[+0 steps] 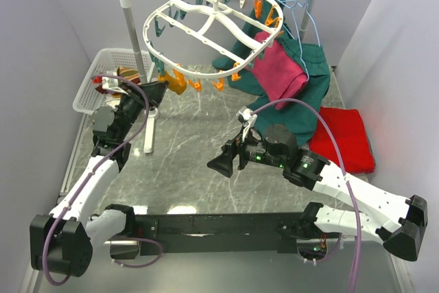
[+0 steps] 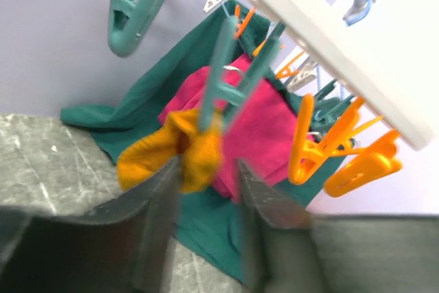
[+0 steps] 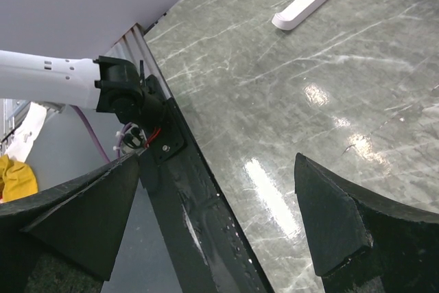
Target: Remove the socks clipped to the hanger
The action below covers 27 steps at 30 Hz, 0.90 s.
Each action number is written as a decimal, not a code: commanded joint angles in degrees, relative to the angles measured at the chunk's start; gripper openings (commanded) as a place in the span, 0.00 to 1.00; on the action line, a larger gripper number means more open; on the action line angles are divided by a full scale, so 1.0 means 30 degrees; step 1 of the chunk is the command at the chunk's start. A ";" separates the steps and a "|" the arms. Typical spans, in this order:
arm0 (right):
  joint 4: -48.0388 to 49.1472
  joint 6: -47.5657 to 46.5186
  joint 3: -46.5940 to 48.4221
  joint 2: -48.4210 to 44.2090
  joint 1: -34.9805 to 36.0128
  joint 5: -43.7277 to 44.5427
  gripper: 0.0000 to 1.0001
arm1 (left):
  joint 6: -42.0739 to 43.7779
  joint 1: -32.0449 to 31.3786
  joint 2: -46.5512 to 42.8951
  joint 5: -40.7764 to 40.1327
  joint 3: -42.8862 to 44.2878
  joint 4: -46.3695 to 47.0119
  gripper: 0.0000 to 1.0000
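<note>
Left pincer (image 2: 208,166) astride mustard sock (image 2: 147,159) on teal clip (image 2: 226,80), cannot tell if gripping; right pincer (image 3: 218,162) open over table (image 3: 329,66)

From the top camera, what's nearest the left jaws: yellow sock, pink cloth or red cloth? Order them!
1. yellow sock, at the jaws of the left gripper.
2. pink cloth, back right.
3. red cloth, far right.
</note>
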 commanded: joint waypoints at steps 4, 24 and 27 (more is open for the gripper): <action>0.0871 0.0132 0.0110 -0.0155 -0.0041 -0.0047 1.00 | -0.0269 -0.0283 0.0676 0.0733 0.1074 0.1156 0.13; -0.0006 -0.1273 0.3885 0.1074 -0.0041 0.1095 1.00 | -0.3430 -0.3445 -0.1811 0.3135 0.1778 -0.1539 0.01; -0.0298 -0.1888 0.5058 0.1513 -0.0099 0.1796 1.00 | -0.3492 -0.4120 -0.2368 0.3018 0.2010 -0.2211 0.01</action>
